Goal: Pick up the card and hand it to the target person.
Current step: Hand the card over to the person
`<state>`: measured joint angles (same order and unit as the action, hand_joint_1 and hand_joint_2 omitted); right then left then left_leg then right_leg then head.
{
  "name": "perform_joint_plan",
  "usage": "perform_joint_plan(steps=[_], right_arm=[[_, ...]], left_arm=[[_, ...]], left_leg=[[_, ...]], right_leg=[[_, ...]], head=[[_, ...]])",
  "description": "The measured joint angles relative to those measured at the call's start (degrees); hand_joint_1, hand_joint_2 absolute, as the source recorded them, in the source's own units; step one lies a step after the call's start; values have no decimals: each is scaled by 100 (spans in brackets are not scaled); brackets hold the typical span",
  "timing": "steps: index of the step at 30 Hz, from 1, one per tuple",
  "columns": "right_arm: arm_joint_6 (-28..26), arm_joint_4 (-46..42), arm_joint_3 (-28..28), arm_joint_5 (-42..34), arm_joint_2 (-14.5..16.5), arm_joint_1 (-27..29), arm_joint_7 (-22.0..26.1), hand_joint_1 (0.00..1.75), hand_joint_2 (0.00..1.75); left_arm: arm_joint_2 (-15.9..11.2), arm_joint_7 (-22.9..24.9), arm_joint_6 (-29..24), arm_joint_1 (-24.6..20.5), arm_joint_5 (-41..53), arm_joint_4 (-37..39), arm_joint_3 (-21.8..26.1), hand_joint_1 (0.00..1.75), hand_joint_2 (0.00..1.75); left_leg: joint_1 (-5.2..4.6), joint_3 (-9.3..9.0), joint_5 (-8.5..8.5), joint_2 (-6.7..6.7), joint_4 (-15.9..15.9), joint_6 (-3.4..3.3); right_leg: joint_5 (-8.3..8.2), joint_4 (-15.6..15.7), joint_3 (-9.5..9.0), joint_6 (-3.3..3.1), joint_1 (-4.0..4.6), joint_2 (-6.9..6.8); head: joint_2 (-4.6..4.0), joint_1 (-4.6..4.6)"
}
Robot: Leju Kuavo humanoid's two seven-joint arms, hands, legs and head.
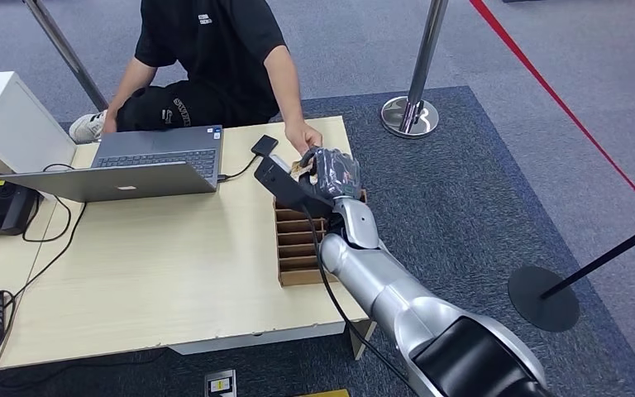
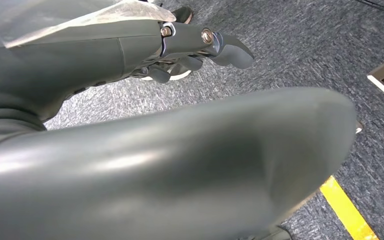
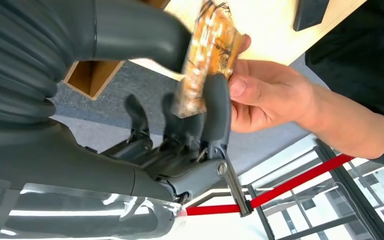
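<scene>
In the head view the right hand (image 1: 331, 171) is seen raised over the far end of the wooden slotted box (image 1: 302, 246), at the right edge of the table (image 1: 157, 265), where it is met by the person's hand (image 1: 304, 137). From there the card (image 1: 299, 168) is reduced to a small orange-brown sliver, and the grip on it is hidden by the hand's dark back.

The grip is made plain in the right wrist view: the card (image 3: 207, 55) is clamped between the thick grey thumb and a darker finger (image 3: 217, 107) of the right hand (image 3: 180, 125), while its far edge is touched by the person's hand (image 3: 265, 95) — thumb and fingers pressed to it. The card's surface is patterned in orange, yellow and brown with dark line work; the print is blurred and cannot be read.

In the left wrist view the left hand (image 2: 195, 50) is seen over grey carpet (image 2: 300, 55), its fingers held open with nothing in them. Much of that frame is blocked by a smooth grey cover — whatever lies behind it cannot be made out.

A laptop (image 1: 132, 165) is seen open on the table before the seated person (image 1: 207, 58).
</scene>
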<state>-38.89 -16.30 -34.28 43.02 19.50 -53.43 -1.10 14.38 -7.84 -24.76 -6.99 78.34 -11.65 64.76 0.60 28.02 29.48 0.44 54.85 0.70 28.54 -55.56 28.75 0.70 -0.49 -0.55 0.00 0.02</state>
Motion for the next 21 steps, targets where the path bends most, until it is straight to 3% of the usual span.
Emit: perform_joint_plan(steps=[1,5,15,18,21], right_arm=[[1,1,1,17,0,0,-8,2,175],[4,2,22,113,-1,0,-71,0,0],[-90,-103,208,852,-52,48,-285,0,0],[-91,-422,622,1813,-91,243,-199,0,0],[-93,-935,1433,2749,-102,581,71,0,0]], left_arm=[[0,3,0,0,0,0,0,0,0],[0,12,0,0,1,0,0,0,0],[0,34,0,0,4,0,0,0,0],[0,36,-2,2,2,0,8,0,0],[0,29,-21,8,-13,0,40,0,0]], left_leg=[[0,0,0,0,0,0],[0,0,0,0,0,0],[0,0,0,0,0,0],[0,1,0,-1,0,0],[0,2,0,-3,0,0]], right_leg=[[0,0,0,0,0,0],[0,0,0,0,0,0],[0,0,0,0,0,0],[0,0,0,0,0,0],[0,1,-1,0,0,0]], head=[[0,0],[0,0],[0,0],[0,0],[0,1]])
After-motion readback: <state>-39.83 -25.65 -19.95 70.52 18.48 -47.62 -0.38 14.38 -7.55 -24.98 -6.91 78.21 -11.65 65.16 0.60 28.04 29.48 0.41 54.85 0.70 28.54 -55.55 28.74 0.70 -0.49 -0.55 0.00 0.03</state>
